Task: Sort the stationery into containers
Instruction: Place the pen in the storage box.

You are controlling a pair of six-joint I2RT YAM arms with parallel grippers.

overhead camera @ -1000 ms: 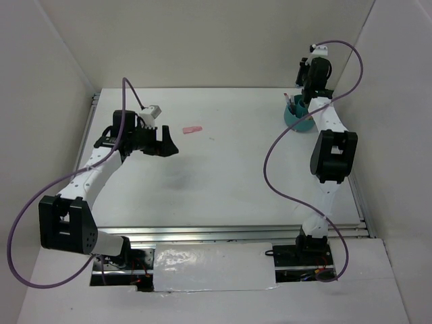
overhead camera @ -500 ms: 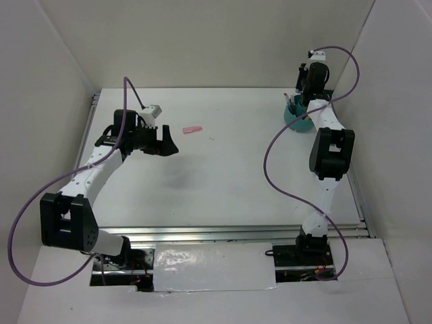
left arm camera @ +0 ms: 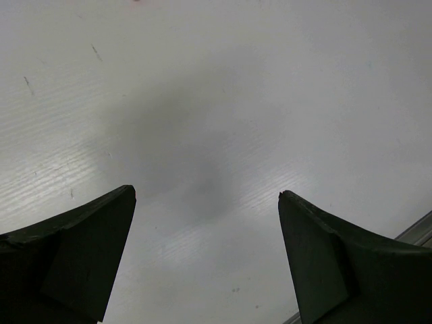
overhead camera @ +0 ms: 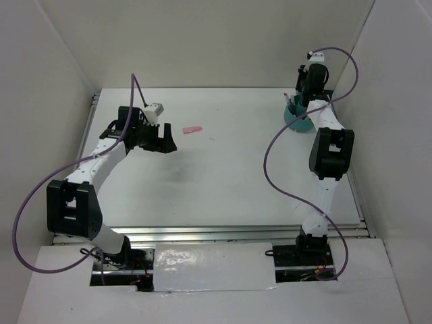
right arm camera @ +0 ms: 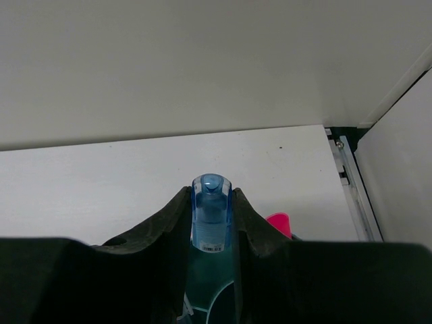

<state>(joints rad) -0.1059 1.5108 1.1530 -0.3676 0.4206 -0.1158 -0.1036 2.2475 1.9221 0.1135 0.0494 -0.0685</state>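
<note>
White walled-in surface (overhead camera: 223, 175), nearly bare: a flat pink eraser (overhead camera: 193, 128) lies alone at far left of centre, and a round teal plastic organiser cup (overhead camera: 291, 123) sits far right with a pink-tipped pen (overhead camera: 287, 95) standing in it. Over the cup the right tool (right arm camera: 212, 197) hangs clamped on a translucent blue marker (right arm camera: 212, 219), barely moved this last moment, so release looks due. Meanwhile the left tool (left arm camera: 206, 196), fingers wide apart and empty, has edged farther toward the eraser, probably the last pickup.

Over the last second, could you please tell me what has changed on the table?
The left arm swung its elbow and wrist slightly toward the back wall; left fingers stayed open and empty. The right arm shifted only slightly. Unchanged: right fingers shut on the blue marker over the teal cup; pink eraser in place.
</note>
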